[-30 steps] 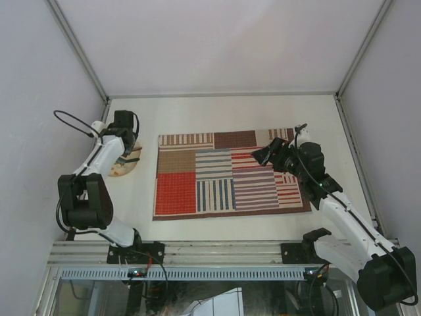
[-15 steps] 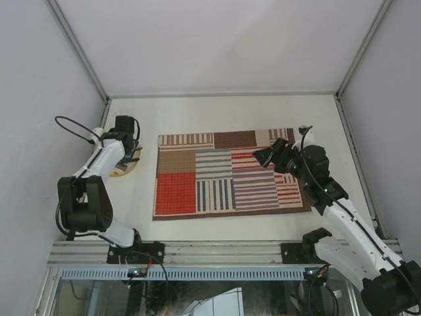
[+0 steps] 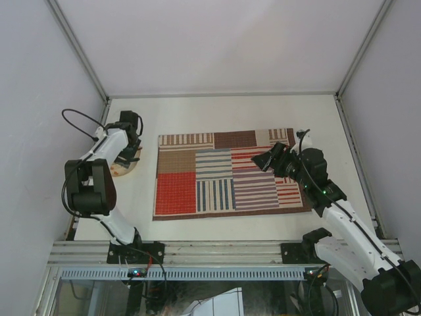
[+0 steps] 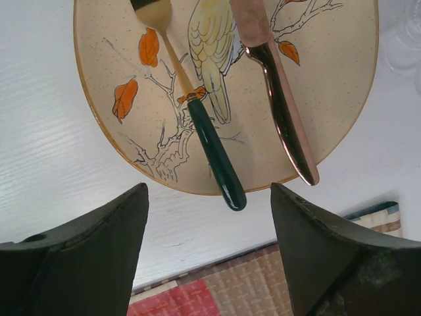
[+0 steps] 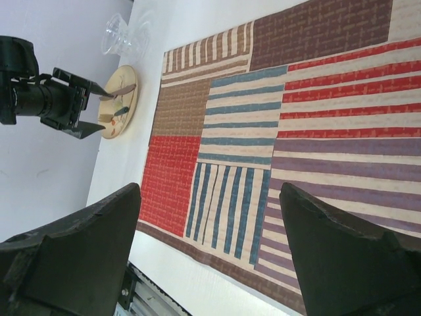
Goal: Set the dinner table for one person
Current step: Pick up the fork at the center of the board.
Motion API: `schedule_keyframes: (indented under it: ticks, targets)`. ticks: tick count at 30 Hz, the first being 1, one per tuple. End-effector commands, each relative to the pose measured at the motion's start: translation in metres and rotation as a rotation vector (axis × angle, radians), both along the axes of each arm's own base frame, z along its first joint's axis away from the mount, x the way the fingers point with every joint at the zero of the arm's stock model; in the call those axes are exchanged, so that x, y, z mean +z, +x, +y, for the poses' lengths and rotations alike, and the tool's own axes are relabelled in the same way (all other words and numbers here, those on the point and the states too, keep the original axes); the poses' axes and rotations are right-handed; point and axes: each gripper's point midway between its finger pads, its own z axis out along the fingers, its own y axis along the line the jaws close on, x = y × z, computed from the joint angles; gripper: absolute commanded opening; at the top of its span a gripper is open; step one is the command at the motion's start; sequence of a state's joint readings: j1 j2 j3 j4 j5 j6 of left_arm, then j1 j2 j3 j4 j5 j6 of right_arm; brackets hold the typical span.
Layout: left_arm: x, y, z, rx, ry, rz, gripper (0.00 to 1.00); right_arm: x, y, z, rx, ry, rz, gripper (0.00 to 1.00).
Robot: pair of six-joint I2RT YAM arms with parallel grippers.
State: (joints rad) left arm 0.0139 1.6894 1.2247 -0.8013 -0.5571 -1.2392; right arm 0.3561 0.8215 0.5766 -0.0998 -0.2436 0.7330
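The white dinner table point(image 3: 217, 112) carries a striped patchwork placemat point(image 3: 230, 174) in its middle. A cream plate point(image 3: 122, 168) painted with a bird lies left of the mat, and my left arm covers part of it. In the left wrist view the plate point(image 4: 118, 39) holds a green-handled gold fork point(image 4: 210, 141) and a rose-gold knife point(image 4: 283, 112). My left gripper point(image 4: 209, 191) is open and empty above the plate's right rim, by the fork handle's end. My right gripper point(image 3: 266, 158) is open and empty above the mat's right part point(image 5: 263, 131).
A clear glass point(image 5: 125, 36) stands on the table behind the plate, near the left wall. Grey walls close in the table on the left, back and right. An aluminium rail point(image 3: 217, 253) runs along the near edge.
My left gripper has shifted slightly over the plate while its elbow swung back. My right gripper has moved a little toward the near edge over the mat. Both stay open.
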Motion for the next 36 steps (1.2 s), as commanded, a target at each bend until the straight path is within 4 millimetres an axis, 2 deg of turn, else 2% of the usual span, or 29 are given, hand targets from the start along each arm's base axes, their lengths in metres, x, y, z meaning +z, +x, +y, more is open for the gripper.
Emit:
schedule_keyframes:
  ticks: [1, 9, 16, 28, 36]
  targets:
    - [0.016, 0.014, 0.006, 0.036, 0.009, -0.029, 0.79, 0.012, -0.002, 0.004, 0.018, 0.025, -0.050, 0.86]
    - [-0.001, 0.010, -0.001, 0.060, -0.033, 0.024, 0.78, 0.007, -0.004, 0.003, 0.021, 0.024, -0.043, 0.86]
    - [-0.002, 0.008, 0.000, 0.075, -0.032, 0.035, 0.78, 0.009, -0.007, 0.004, 0.028, 0.028, -0.050, 0.86]
    - [-0.008, 0.025, 0.001, 0.064, -0.030, 0.068, 0.77, 0.015, -0.017, -0.001, 0.031, 0.033, -0.063, 0.87]
    - [-0.013, 0.027, 0.000, 0.060, -0.036, 0.091, 0.76, 0.018, -0.018, -0.001, 0.029, 0.044, -0.067, 0.87]
